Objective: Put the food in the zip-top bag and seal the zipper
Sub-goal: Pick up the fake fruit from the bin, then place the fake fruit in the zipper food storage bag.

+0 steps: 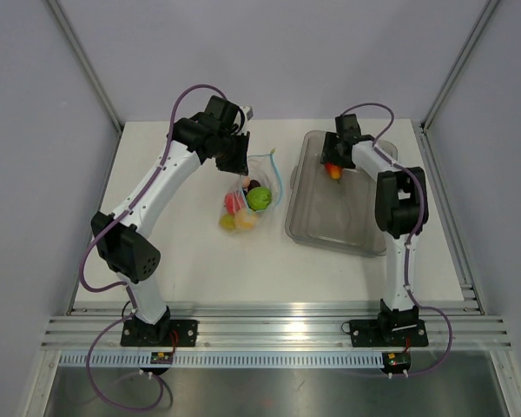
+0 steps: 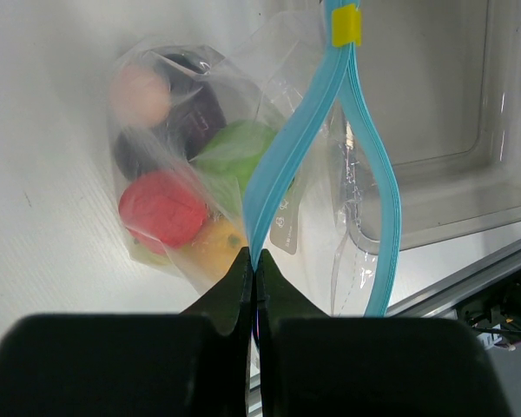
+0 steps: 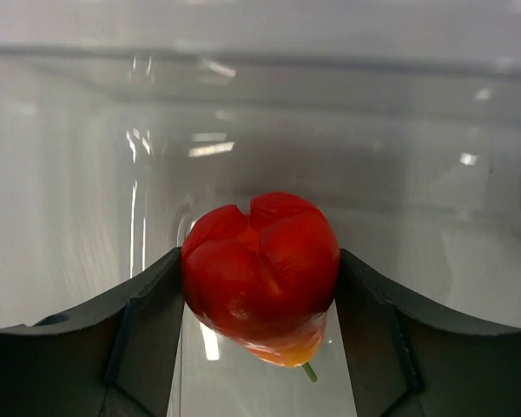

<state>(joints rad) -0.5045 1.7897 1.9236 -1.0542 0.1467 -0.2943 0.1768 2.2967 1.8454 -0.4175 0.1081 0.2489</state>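
Left fingers [image 2: 253,265]: pressed together, pinching the zipper [image 2: 273,169] at the bag's mouth.
Right fingers [image 1: 333,163]: closed on the pepper [image 3: 260,278] at the bin's far end, one finger against each side of it.
Bag [image 2: 282,78]: we see it lying near the middle of the table [image 1: 200,252], toward the far edge, just left of the bin [image 1: 317,217].
Zipper: its two blue halves meet at a yellow slider [image 2: 346,26] and spread apart toward the left fingers, so the mouth gapes.
Food in the bag: a green piece [image 2: 234,148], a red piece [image 2: 161,208], a yellow piece [image 2: 213,248], a pink piece [image 2: 139,91] and a dark purple piece [image 2: 191,95], bunched at the bottom.
Pepper: red, orange underneath, with a green stem; we cannot tell whether it rests on the bin floor.
Bin: grey and translucent, on the table's right half.
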